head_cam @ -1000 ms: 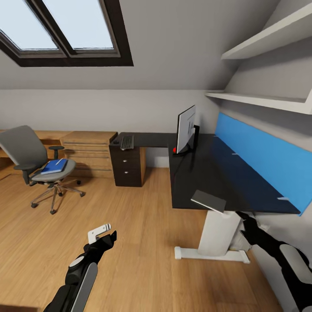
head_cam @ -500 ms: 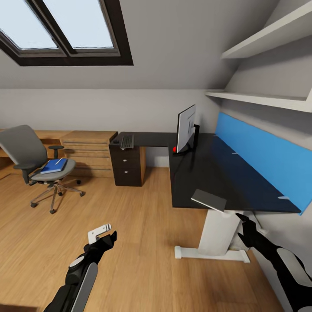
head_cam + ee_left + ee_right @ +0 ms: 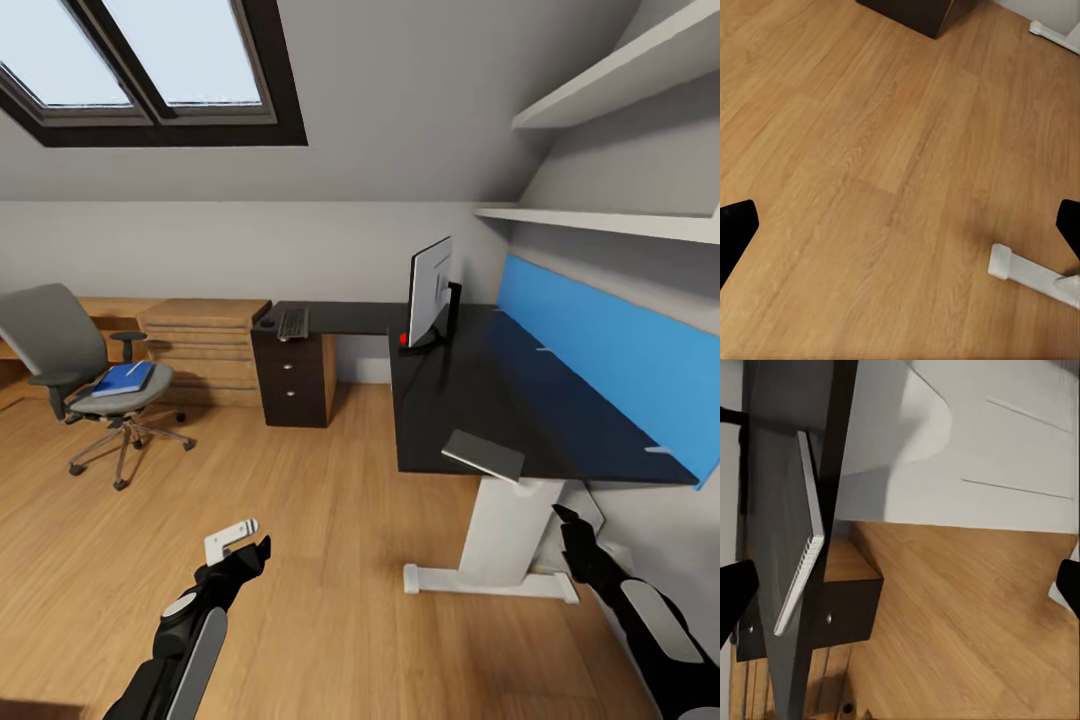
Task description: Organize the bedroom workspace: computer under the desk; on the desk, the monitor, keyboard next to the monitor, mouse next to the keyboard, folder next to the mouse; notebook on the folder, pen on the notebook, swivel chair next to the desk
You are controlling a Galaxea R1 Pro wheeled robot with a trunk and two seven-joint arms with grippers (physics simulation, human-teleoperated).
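Observation:
The black desk (image 3: pixel 470 400) bears the monitor (image 3: pixel 430 295) at its corner, and the keyboard (image 3: pixel 293 324) and small black mouse (image 3: pixel 266 324) lie over the drawer unit. The dark grey notebook (image 3: pixel 484 456) lies on the desk's near edge, and its edge (image 3: pixel 801 551) shows in the right wrist view. At the left stands the swivel chair (image 3: pixel 60 350), with the blue folder (image 3: pixel 124 378) on its seat. My right gripper (image 3: pixel 567 522) hangs open below the notebook. My left gripper (image 3: pixel 250 555) is open over the floor. A light grey box (image 3: pixel 574 497) behind the desk leg may be the computer.
Low light-wood cabinets (image 3: pixel 205 345) line the back wall between chair and desk. The white desk leg and foot (image 3: pixel 495 575) stand just left of my right arm. A blue wall panel (image 3: pixel 610 360) and white shelves (image 3: pixel 620 225) run along the right. Wood floor (image 3: pixel 885 165) lies under the left gripper.
My right gripper has sunk a little lower, away from the desk's underside. The left arm has held still. The view has shifted very slightly.

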